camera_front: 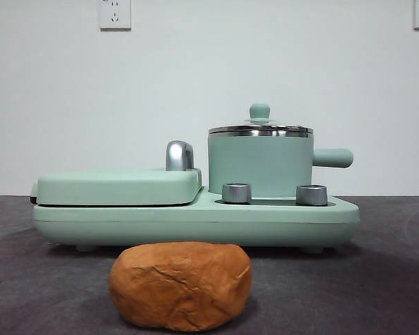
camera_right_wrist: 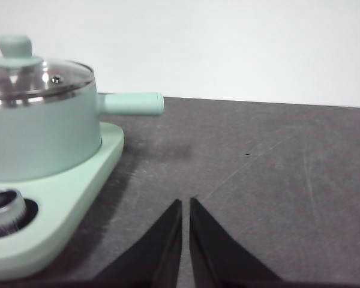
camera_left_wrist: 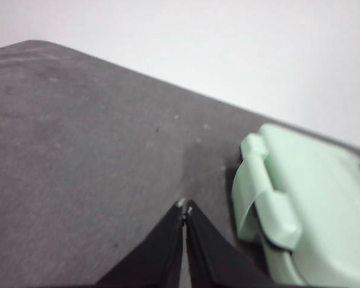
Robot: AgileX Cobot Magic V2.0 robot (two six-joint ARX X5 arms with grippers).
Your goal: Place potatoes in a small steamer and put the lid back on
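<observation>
The orange-brown wrinkled potato lies on the dark table in front of the mint-green cooker base. The small steamer stands on the base's right half, its stubby handle pointing right. The lid with its green knob sits on the steamer. The steamer and lid also show in the right wrist view. My left gripper is shut and empty over the table beside the griddle end of the cooker. My right gripper is shut and empty over the table, to the side of the steamer's handle. Neither gripper shows in the front view.
A flat mint-green griddle with a chrome handle fills the base's left half; its hinged end shows in the left wrist view. Two steel dials sit on the base's front. A white wall stands behind.
</observation>
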